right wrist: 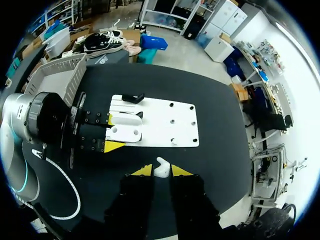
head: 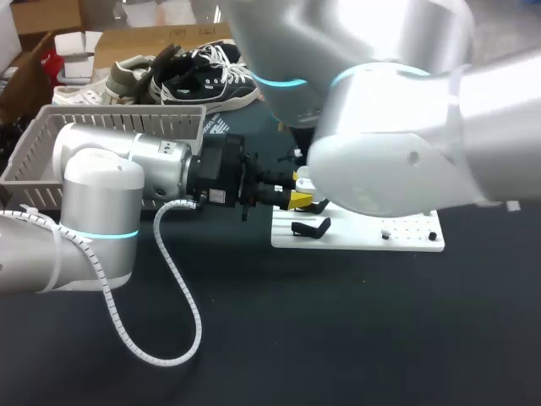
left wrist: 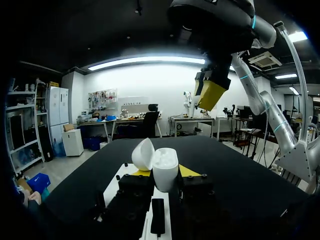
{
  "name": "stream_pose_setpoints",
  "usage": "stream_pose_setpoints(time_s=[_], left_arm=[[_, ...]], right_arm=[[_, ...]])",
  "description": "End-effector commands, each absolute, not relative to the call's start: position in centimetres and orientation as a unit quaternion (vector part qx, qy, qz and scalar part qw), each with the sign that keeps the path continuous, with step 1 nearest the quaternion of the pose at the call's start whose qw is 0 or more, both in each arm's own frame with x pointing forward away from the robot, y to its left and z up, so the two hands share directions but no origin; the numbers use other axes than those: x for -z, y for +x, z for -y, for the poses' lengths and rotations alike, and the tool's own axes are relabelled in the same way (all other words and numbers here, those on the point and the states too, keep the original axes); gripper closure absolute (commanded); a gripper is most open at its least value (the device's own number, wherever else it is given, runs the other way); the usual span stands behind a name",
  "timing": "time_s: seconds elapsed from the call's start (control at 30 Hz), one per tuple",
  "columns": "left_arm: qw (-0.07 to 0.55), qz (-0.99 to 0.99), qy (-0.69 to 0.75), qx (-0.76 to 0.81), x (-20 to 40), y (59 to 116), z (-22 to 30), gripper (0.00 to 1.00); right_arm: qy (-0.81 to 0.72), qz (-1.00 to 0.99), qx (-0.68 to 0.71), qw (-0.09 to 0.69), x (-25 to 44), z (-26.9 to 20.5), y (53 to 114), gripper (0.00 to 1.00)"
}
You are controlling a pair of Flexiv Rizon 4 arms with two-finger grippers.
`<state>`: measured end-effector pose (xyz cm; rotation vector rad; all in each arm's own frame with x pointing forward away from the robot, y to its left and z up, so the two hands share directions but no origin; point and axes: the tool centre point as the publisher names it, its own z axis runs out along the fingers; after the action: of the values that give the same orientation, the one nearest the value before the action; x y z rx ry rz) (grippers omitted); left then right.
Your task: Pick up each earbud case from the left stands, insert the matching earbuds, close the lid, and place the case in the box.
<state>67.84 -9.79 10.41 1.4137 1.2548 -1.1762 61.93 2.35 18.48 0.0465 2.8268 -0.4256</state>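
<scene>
At the centre of the head view, the left gripper (head: 292, 200) was clamped on the open white earbud case (left wrist: 165, 169). The case's lid was tipped back, and it sat just above the white stand board (head: 372, 235) at centre right. Over the case, the right gripper (right wrist: 161, 171) had its fingers nipped on a small white earbud (right wrist: 161, 165). Farther back, at the upper left, the grey box (head: 118, 118) sat apart from the board.
</scene>
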Motion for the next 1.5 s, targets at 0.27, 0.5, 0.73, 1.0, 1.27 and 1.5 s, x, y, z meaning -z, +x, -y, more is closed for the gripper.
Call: stream_pose_setpoints(time_s=[0.27, 0.5, 0.73, 1.0, 1.27, 1.5], left_arm=[[0.442, -0.505, 0.57, 0.474, -10.4, 67.8, 9.8, 1.0], [0.442, -0.505, 0.57, 0.474, -10.4, 67.8, 9.8, 1.0], [0.442, -0.505, 0.57, 0.474, -10.4, 67.8, 9.8, 1.0], [0.442, -0.505, 0.57, 0.474, -10.4, 67.8, 9.8, 1.0], [0.442, -0.505, 0.57, 0.474, -10.4, 67.8, 9.8, 1.0], [0.442, -0.505, 0.57, 0.474, -10.4, 67.8, 9.8, 1.0]], right_arm=[[0.015, -0.979, 0.169, 0.113, -18.2, -2.3, 62.4, 1.0], [0.015, -0.979, 0.169, 0.113, -18.2, -2.3, 62.4, 1.0], [0.069, -0.984, 0.133, 0.094, -19.0, -3.4, 63.0, 1.0], [0.145, -0.977, 0.145, 0.062, -18.8, -3.9, 64.0, 1.0], [0.195, -0.971, 0.127, 0.053, -18.7, -3.4, 64.7, 1.0], [0.195, -0.971, 0.127, 0.053, -18.7, -3.4, 64.7, 1.0]])
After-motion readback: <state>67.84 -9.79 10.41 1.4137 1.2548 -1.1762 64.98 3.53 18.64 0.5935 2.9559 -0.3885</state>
